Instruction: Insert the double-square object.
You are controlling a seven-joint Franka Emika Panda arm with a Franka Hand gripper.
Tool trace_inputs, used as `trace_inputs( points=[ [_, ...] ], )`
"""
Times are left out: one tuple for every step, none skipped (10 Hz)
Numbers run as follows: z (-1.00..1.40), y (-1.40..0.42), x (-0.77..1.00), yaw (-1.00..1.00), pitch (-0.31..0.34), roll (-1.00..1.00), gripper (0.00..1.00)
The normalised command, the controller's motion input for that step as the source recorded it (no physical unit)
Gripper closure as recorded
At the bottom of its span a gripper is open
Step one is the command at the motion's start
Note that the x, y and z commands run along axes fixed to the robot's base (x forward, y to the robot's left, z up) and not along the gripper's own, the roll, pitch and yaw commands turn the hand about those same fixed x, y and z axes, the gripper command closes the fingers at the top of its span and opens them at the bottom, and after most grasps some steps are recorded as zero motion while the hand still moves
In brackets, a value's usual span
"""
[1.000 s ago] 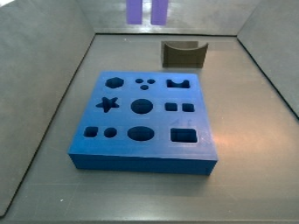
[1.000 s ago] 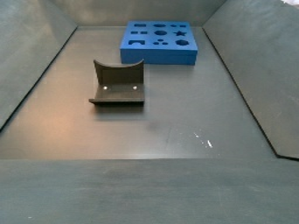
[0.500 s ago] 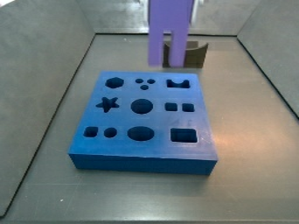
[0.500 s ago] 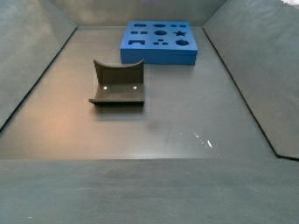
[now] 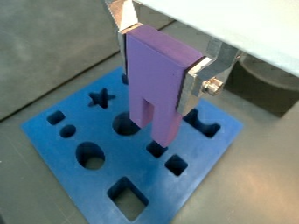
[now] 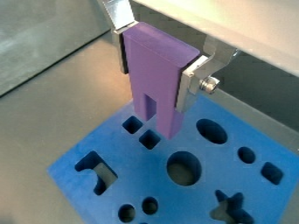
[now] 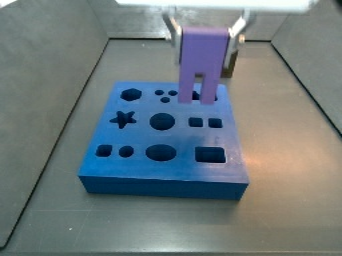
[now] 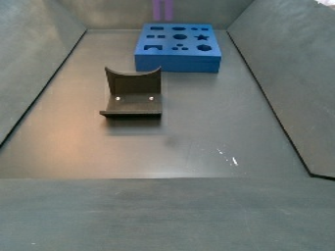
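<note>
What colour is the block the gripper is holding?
Light purple; the double-square object in the gripper shows best in a wrist view.

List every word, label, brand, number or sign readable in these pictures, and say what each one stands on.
None: no view shows any readable text.
The double-square object, held in the gripper above the blue board: plain purple, no marking.
The blue board: only shaped holes, no letters or numbers.
The dark olive curved block: two pale dots on its inner face in a side view, not characters.
The floor and walls: bare.
</note>
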Motion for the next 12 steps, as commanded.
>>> trace_inputs(
  points=[
    [-0.21,0.00,0.14,0.00,0.051,0.09,1.00],
    [-0.49,0.00,0.27,0.00,0.000,0.05,1.00],
    [-0.41,0.02,0.25,0.00,0.030,0.14,1.00],
    [-0.31,0.00,0.04,0.03,0.041,0.23,1.00],
    [-0.52,0.00,0.05,0.00,0.000,0.18,1.00],
    [-0.38,0.00,0.11,0.00,0.009,0.21,1.00],
    [-0.32,0.00,0.08,0.00,0.034,0.22,1.00],
    [-0.32,0.00,0.09,0.00,0.024,0.15,1.00],
    [-0.32,-0.01,0.17,0.00,0.014,0.11,1.00],
    [-0.35,-0.07,0.23,0.00,0.000,0.05,1.00],
    [-0.34,-0.10,0.14,0.03,0.000,0.03,1.00],
    [-0.35,-0.09,0.08,0.03,0.000,0.04,1.00]
  ],
)
